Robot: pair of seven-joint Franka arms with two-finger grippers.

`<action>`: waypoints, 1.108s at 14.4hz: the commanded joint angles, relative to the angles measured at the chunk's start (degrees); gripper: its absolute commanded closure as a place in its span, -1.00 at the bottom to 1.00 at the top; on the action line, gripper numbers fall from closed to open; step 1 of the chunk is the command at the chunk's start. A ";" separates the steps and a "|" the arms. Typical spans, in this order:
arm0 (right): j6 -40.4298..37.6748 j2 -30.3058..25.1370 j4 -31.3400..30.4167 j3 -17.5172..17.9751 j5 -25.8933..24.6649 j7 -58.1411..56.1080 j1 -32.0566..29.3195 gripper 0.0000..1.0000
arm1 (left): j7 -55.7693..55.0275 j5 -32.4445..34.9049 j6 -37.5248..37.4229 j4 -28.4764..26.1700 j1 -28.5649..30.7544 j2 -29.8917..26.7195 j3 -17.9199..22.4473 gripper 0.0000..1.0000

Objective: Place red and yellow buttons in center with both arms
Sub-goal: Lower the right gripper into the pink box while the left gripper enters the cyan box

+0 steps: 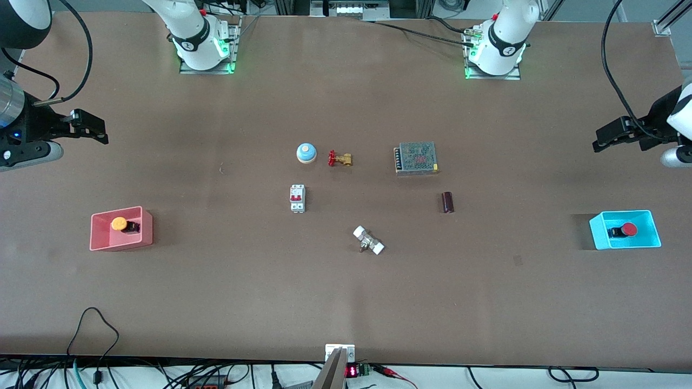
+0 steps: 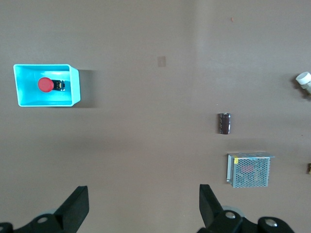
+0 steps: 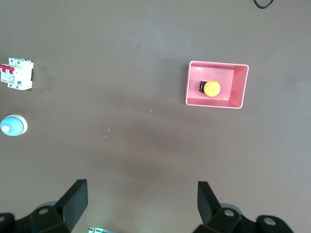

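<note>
The orange-yellow button (image 1: 120, 224) lies in a pink bin (image 1: 102, 242) toward the right arm's end of the table. It also shows in the right wrist view (image 3: 211, 88), in its bin (image 3: 233, 99). The red button (image 1: 627, 230) lies in a cyan bin (image 1: 649, 240) toward the left arm's end, and shows in the left wrist view (image 2: 45, 84). My right gripper (image 1: 93, 128) is open and empty, high above the table's end, away from the pink bin. My left gripper (image 1: 606, 138) is open and empty, high above the other end. The bare brown center (image 1: 373, 200) lies between small parts.
Around the center lie a blue-and-cream bell (image 1: 306, 153), a brass valve with a red handle (image 1: 340, 159), a metal mesh power supply (image 1: 416, 158), a white circuit breaker (image 1: 297, 198), a dark cylinder (image 1: 447, 202) and a white fitting (image 1: 368, 240).
</note>
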 commanded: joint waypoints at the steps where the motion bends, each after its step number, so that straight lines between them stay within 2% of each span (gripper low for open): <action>1: 0.26 -0.57 -0.58 -0.15 1.26 0.57 -0.48 -1.00 | 0.18 3.76 -0.03 3.30 0.25 6.72 0.38 -1.00; 3: 0.35 -0.22 -0.58 -0.15 3.01 0.57 -1.01 -1.00 | 0.44 3.96 0.75 4.10 4.44 10.33 0.91 -1.00; 5: 0.61 0.74 -0.49 -0.15 5.04 0.49 -2.41 -1.00 | 0.44 3.78 3.82 8.83 8.58 18.04 0.91 -1.00; 7: 0.79 3.46 -0.05 -0.15 5.22 -0.38 -2.50 -1.00 | 2.80 3.78 6.01 12.69 12.53 24.99 0.91 -1.00; 10: 0.88 6.45 0.03 -0.15 4.44 -0.48 -2.42 -1.00 | 7.37 3.87 10.59 15.87 16.06 31.95 0.91 -1.00; 13: 2.36 11.37 0.12 -0.24 1.11 -0.65 -3.55 -1.00 | 11.16 3.87 14.37 15.88 17.12 36.00 1.00 -1.00; 16: 9.74 15.93 -0.23 0.02 -1.19 -5.54 -7.15 -1.00 | 15.10 3.87 17.09 15.88 18.44 37.77 1.00 -1.00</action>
